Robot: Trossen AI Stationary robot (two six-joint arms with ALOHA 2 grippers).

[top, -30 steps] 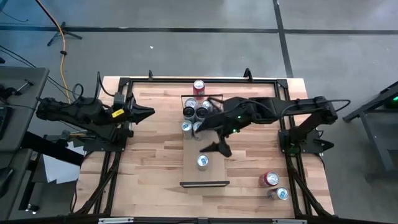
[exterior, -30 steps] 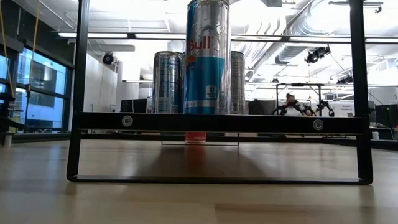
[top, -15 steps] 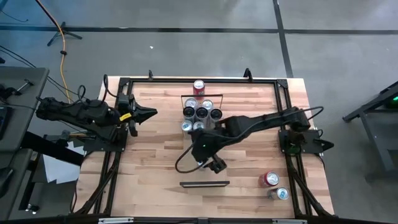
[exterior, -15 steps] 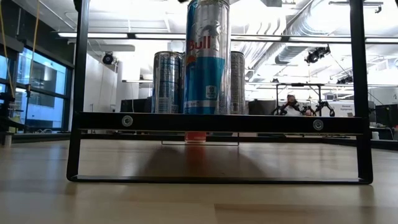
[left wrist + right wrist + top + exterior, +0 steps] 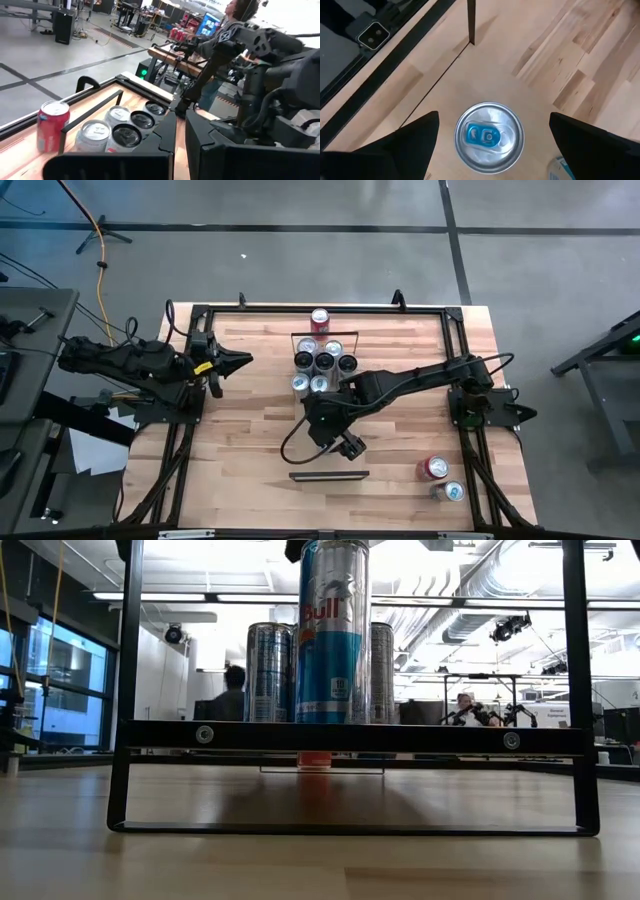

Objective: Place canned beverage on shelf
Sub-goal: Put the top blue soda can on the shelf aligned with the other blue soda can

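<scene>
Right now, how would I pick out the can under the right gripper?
Find the shelf, the long pale plank in the middle of the table. One can stands alone toward its near end, apart from the cluster at the far end. It is blue and silver, with a blue tab, between the open fingers of the right gripper.

High view looks straight down over the whole counter (image 5: 250, 430). Low view sits at counter level, facing the room. Right wrist view looks down, close on the blue can (image 5: 489, 137) also seen in low view.
</scene>
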